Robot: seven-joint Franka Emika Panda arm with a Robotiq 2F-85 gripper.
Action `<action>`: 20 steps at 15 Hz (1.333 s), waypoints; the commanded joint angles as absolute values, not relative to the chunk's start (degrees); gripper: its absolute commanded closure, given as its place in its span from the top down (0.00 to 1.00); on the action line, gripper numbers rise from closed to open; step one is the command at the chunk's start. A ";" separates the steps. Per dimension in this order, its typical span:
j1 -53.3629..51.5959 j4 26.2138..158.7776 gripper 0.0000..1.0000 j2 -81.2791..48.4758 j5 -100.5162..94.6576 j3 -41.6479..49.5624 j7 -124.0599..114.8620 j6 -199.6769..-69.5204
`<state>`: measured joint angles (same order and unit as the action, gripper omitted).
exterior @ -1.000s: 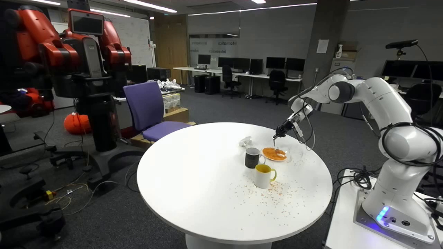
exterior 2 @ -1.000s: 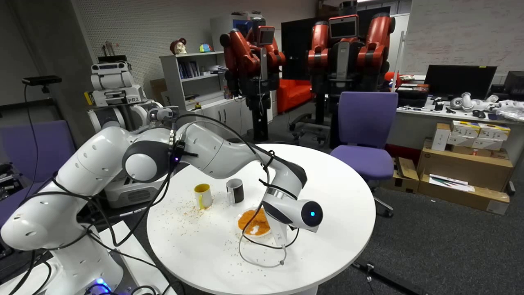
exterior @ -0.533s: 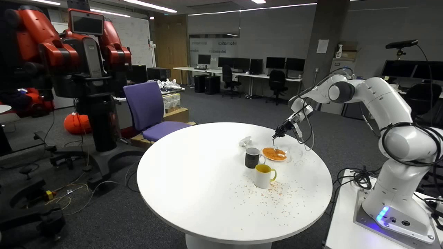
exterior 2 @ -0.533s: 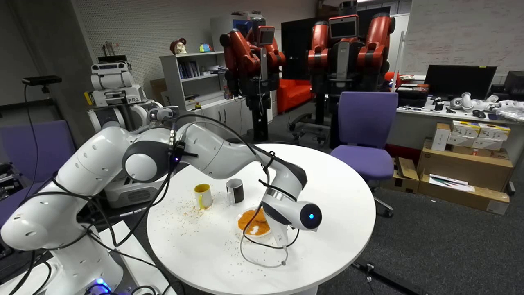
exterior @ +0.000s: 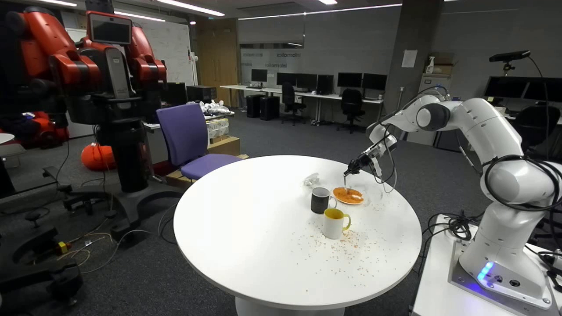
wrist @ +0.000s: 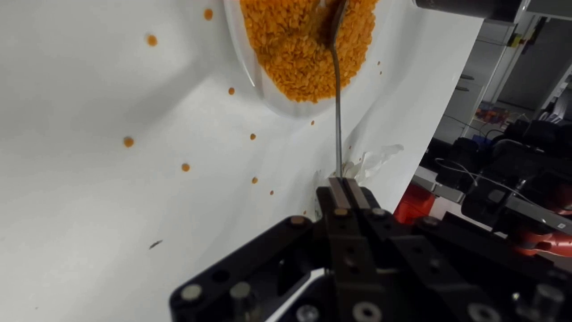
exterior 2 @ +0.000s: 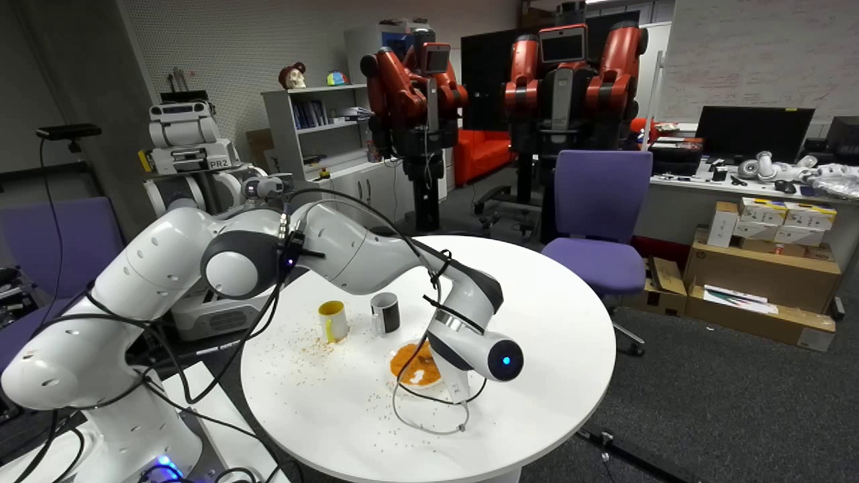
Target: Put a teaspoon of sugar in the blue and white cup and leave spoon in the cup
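Fingers clasp a spoon, its bowl in or just above orange grains on a plate, top centre in the wrist view; dark mug, upper right, on the worktop.

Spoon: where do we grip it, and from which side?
I'd pinch the spoon by the end of its thin handle opposite the bowl, from above, one finger per side. The bowl points down at the orange grains and the handle rises away from the plate, so that end looks easiest to reach. The gripper is closed on it there.
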<state>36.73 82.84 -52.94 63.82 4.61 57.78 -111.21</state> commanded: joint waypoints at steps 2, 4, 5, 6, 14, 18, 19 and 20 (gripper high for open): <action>37.84 86.86 0.01 -49.28 65.82 4.35 60.50 -107.22; 38.28 86.85 0.01 -49.16 65.90 4.52 60.75 -105.16; 38.52 86.80 0.01 -49.11 65.93 4.59 60.85 -104.27; 38.86 86.73 0.01 -49.00 65.95 4.64 60.93 -103.20; 41.69 85.88 0.01 -47.42 67.43 4.97 61.18 -96.20; 42.70 85.78 0.01 -46.34 68.88 5.23 61.40 -92.99; 42.87 85.78 0.01 -46.06 69.20 5.26 61.49 -92.24; 42.89 85.88 0.01 -45.68 69.57 5.40 61.43 -91.65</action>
<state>42.27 82.85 -49.08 67.43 5.00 59.61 -94.35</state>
